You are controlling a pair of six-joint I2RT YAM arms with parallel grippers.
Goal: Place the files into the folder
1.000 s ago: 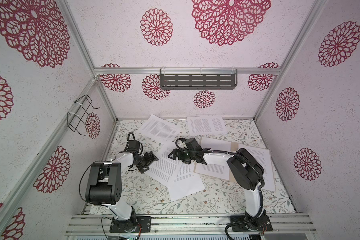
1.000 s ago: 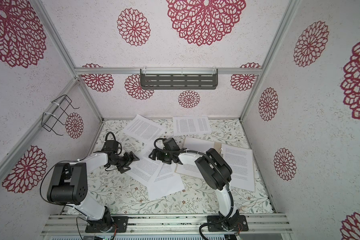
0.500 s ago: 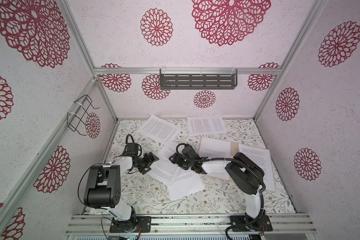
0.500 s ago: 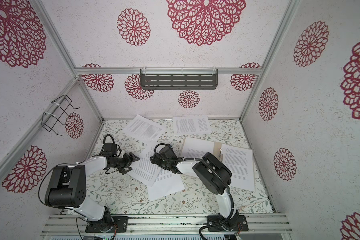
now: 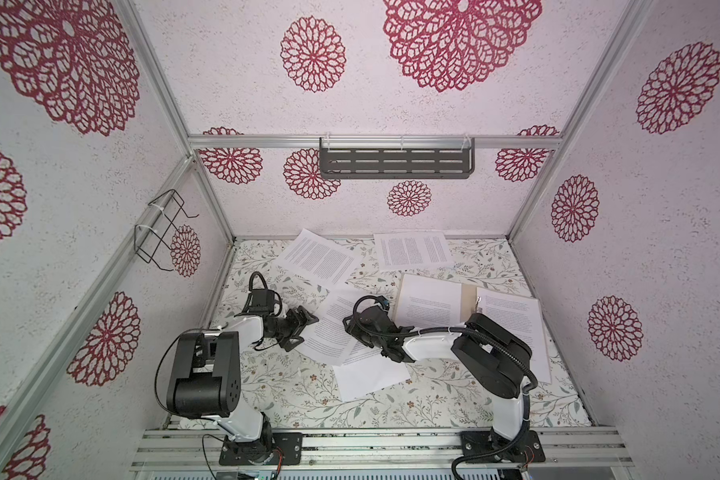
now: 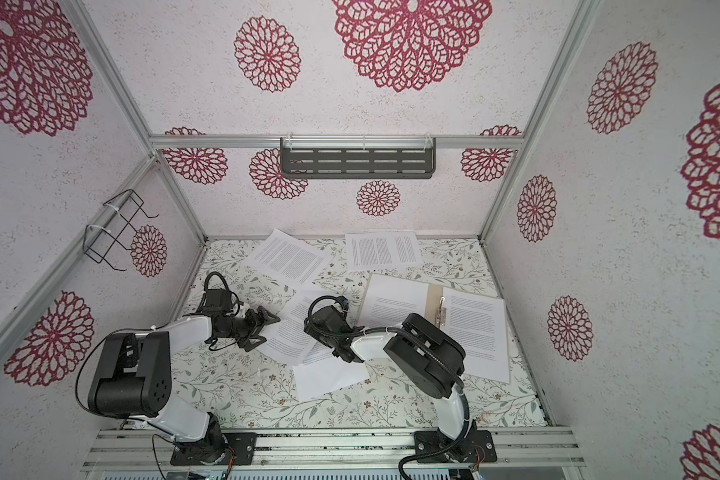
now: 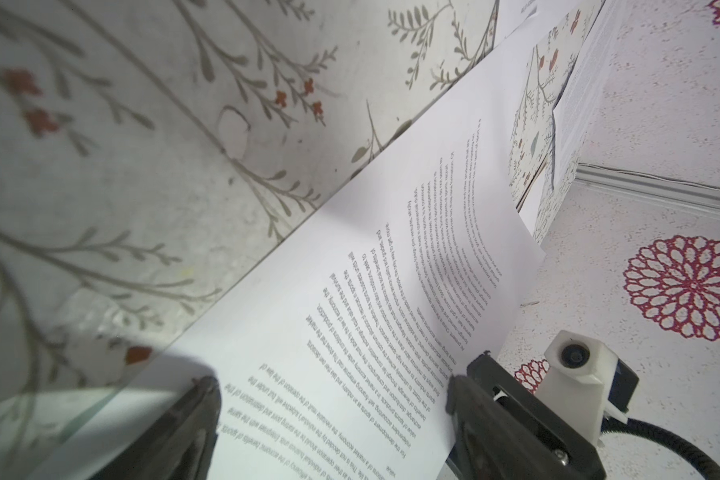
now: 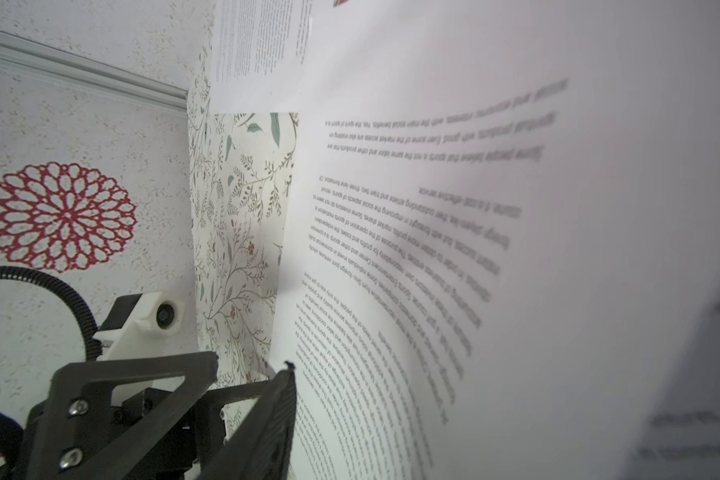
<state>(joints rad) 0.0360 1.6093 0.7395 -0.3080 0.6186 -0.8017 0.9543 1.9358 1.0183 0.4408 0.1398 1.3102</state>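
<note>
A: Whereabouts of the folder (image 5: 469,296)?

B: Lies open and flat on the counter (image 5: 495,266), tan spine showing. One printed sheet (image 5: 428,305) on the flap nearer the left arm, a second printed sheet (image 5: 512,332) on the far flap.

A: Rest of the files?

B: Beyond the folder, toward the back wall: a slanted sheet (image 5: 320,259) and a straighter sheet (image 5: 412,249). Just beside the folder's left flap, two more, overlapping: a middle sheet (image 5: 329,332) on top, a lower sheet (image 5: 370,376) showing from under it.

A: State of the left fingers (image 5: 306,321)?

B: Spread wide, clamping nothing. Sit at the middle sheet's edge farthest from the folder. In the left wrist view, frame the near end of that sheet (image 7: 350,311) between them; paper flat close by, curling up farther off.

A: And the right fingers (image 8: 281,415)?

B: Cannot tell how wide. Tucked under the wrist in both top views, above the middle sheet's side nearest the folder. In the right wrist view, just one dark finger in sight, right at the paper's edge; sheet bulging toward the lens and covering the other.
</note>
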